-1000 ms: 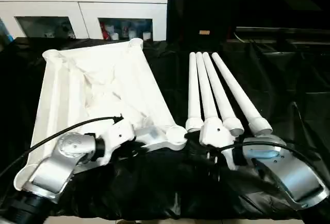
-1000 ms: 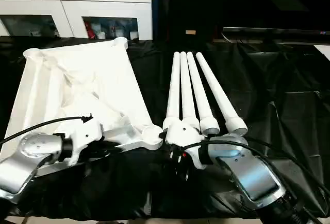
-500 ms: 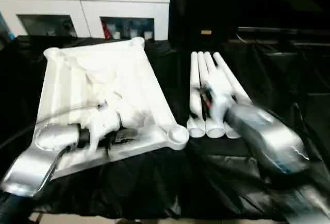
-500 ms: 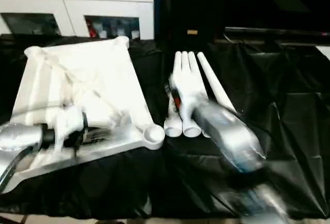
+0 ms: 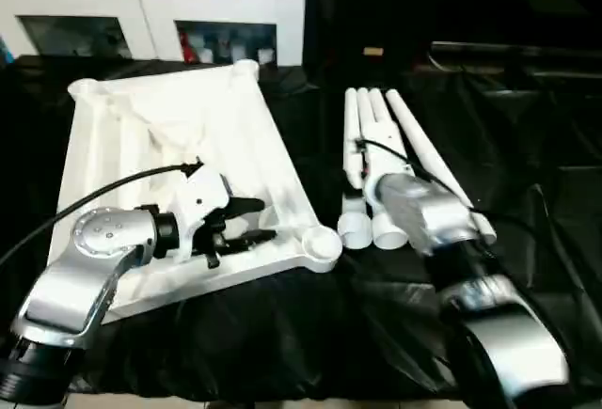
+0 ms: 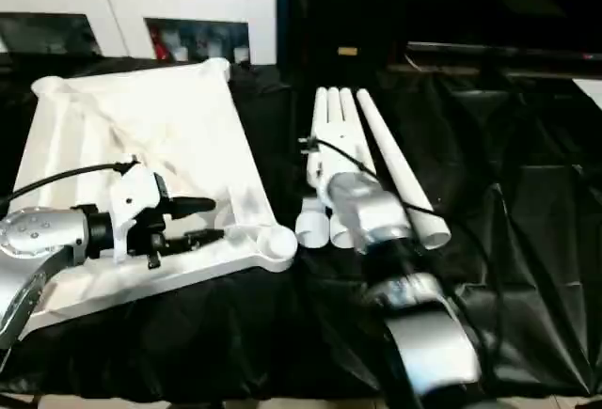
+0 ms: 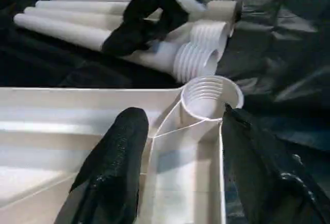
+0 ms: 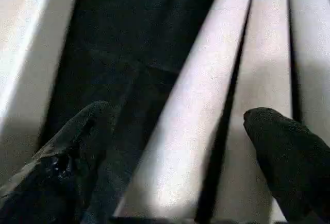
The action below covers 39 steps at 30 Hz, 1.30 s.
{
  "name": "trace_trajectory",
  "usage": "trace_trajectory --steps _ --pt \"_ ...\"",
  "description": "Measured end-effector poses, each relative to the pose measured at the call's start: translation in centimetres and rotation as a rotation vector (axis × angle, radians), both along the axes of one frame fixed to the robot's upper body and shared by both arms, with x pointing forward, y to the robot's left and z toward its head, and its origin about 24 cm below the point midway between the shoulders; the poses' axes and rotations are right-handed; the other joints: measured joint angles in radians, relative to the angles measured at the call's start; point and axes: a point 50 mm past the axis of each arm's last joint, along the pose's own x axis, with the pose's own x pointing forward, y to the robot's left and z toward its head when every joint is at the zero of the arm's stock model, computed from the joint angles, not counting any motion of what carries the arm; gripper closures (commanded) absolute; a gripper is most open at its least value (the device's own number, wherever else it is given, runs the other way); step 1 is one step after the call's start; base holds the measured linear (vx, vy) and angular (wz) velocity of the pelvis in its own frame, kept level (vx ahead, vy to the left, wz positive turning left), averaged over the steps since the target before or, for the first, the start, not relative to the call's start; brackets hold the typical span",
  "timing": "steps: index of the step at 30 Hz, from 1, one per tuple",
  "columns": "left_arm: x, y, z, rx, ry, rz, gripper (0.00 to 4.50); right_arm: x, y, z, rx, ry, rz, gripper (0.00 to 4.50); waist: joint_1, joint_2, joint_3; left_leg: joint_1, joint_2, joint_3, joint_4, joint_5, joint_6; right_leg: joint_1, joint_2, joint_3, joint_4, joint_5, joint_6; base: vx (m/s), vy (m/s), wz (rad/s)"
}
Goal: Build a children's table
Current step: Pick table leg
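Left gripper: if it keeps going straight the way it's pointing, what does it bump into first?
Probably the threaded corner socket of the upside-down tabletop; the left gripper has its fingers spread, aimed at it. The legs lie beyond.

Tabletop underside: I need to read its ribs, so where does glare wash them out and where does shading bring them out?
Left eye view: the tabletop glares nearly flat white across its middle, ribs faint. Left wrist view: soft shading picks out the ribs and the corner socket rings. Right wrist view: legs softly lit, dark gaps between, over black cloth.
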Motion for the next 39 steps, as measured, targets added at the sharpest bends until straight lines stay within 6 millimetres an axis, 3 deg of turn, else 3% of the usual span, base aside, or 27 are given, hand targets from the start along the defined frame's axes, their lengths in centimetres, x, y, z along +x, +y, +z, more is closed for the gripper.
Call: trace_trajectory --steps 4,11,17,28,29,32,34,39 --pt "-0.2 0.1 -0.2 0.008 0.012 0.001 1.26 0.0 0.4 -0.7 0.003 0.011 0.014 0.0 0.003 -0.002 0.001 0.0 0.0 0.0 0.0 0.002 0.001 0.0 0.0 0.0 0.0 0.001 0.0 0.0 0.0 0.0" --pt "-0.3 0.1 -0.4 0.009 0.023 0.008 0.69 0.7 0.8 0.3 0.007 -0.035 0.034 0.0 0.002 -0.003 0.001 0.0 0.001 0.0 0.0 0.003 0.002 0.0 0.0 -0.001 0.001 0.004 0.0 0.0 0.0 0.0" --pt "-0.4 0.1 -0.2 0.017 0.024 0.005 0.05 0.6 0.7 -0.5 0.006 0.017 0.047 0.0 0.002 -0.004 0.001 0.0 0.001 0.001 0.0 0.004 0.002 0.0 0.0 -0.001 0.001 0.004 0.0 0.0 0.0 0.0" --pt "-0.6 -0.3 -0.7 0.034 0.057 -0.02 0.05 0.5 0.5 -1.5 0.019 0.133 0.027 0.0 -0.001 -0.008 -0.002 0.0 0.002 0.001 0.001 0.004 0.003 0.001 0.0 -0.001 0.001 0.005 -0.001 0.0 0.0 0.0" --pt "-0.6 -0.4 -0.7 0.035 0.057 -0.021 0.0 0.5 0.4 -1.5 0.023 0.144 0.023 0.29 -0.001 -0.008 -0.002 0.0 0.002 0.001 0.001 0.004 0.003 0.001 0.0 -0.001 0.001 0.005 -0.001 0.0 0.0 0.0" --pt "-0.4 -0.6 -0.4 0.037 0.046 -0.029 0.0 0.5 0.2 -1.5 0.057 0.173 -0.001 0.29 0.0 -0.008 -0.002 0.0 0.002 0.001 0.001 0.004 0.002 0.001 0.0 -0.001 0.001 0.005 -0.001 0.0 0.0 0.0" --pt "-0.3 -0.6 -0.2 0.038 0.036 -0.031 0.0 0.5 0.1 -1.6 0.081 0.189 -0.013 0.67 0.0 -0.008 -0.002 0.001 0.002 0.001 0.001 0.004 0.002 0.001 0.0 -0.001 0.001 0.005 -0.001 0.0 0.0 0.0" --pt "-0.2 -0.8 -0.1 0.045 0.033 -0.037 0.0 0.5 -0.3 -1.7 0.121 0.223 -0.037 1.11 0.0 -0.008 -0.002 0.001 0.002 0.001 0.001 0.004 0.002 0.002 0.0 -0.002 0.001 0.005 -0.001 0.0 0.0 0.0"
